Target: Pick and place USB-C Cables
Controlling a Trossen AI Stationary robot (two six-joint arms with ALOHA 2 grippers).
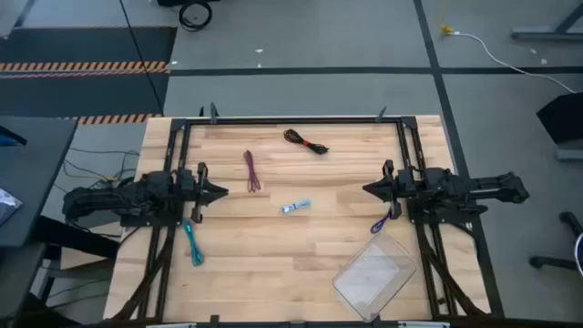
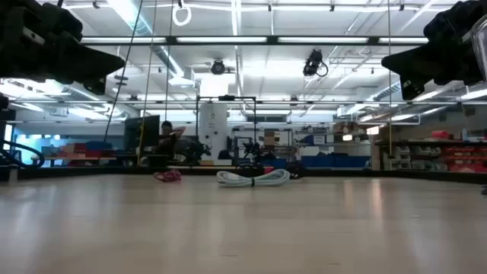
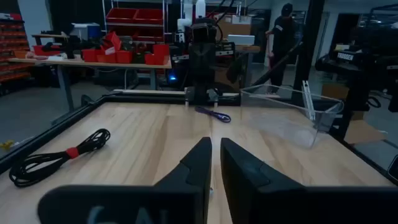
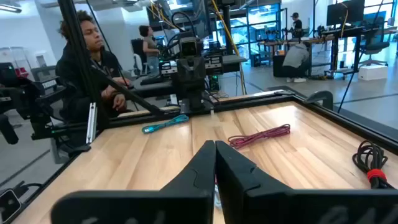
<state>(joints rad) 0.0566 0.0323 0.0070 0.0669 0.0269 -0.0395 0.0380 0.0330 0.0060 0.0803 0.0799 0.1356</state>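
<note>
Right beside the right gripper [image 1: 368, 189], a little toward the tray [image 1: 375, 273], lies the purple cable [image 1: 382, 220], slanting, far from the left gripper [image 1: 222, 192]. Both grippers are closed, holding nothing. The other cables lie spread across the table [image 1: 273, 264]

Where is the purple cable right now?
In the high view, the purple cable lies on the table's right side, just below the right tool and above the clear tray.
</note>
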